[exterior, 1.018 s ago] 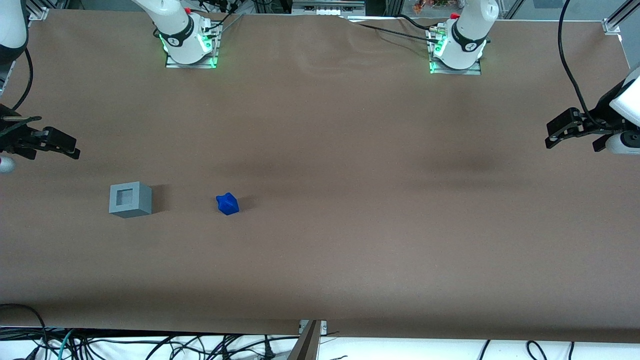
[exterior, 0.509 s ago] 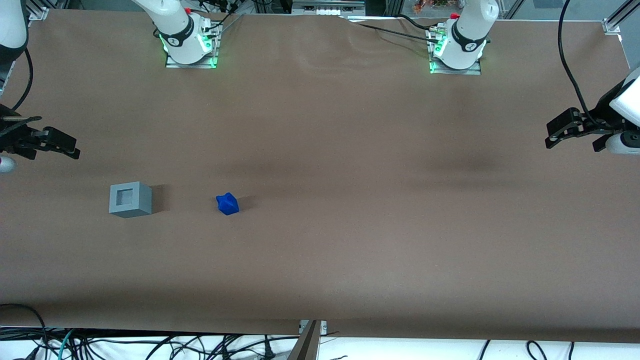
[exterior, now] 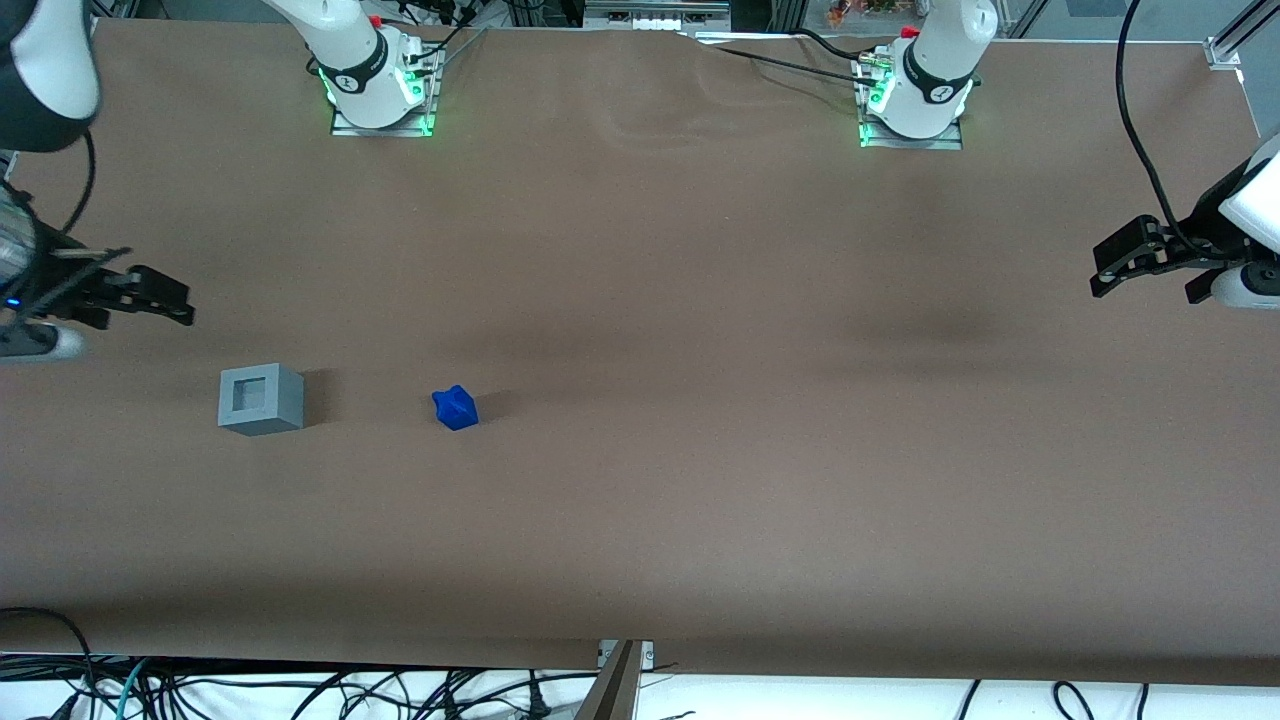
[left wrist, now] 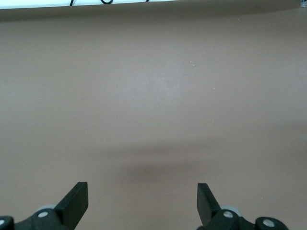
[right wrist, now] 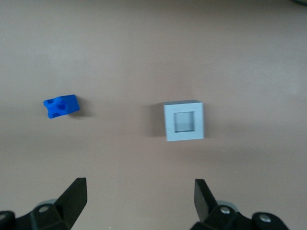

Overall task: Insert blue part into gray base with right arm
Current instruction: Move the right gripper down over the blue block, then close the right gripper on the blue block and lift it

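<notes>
Claw [exterior: 180, 305] just slid in from the working arm's bench edge, open w/ nothing held (approach starting); blue part [exterior: 455, 408] and gray base [exterior: 260, 399] untouched.

It was a robotics lab: a table [exterior: 700, 300] under brown covering carried bolted arm bases [exterior: 380, 85] glowing green, aluminium framing [exterior: 1235, 30] edged it, loose cables [exterior: 300, 690] tangled below, and the right arm's gripper [exterior: 160, 300] hung spread above it.
</notes>
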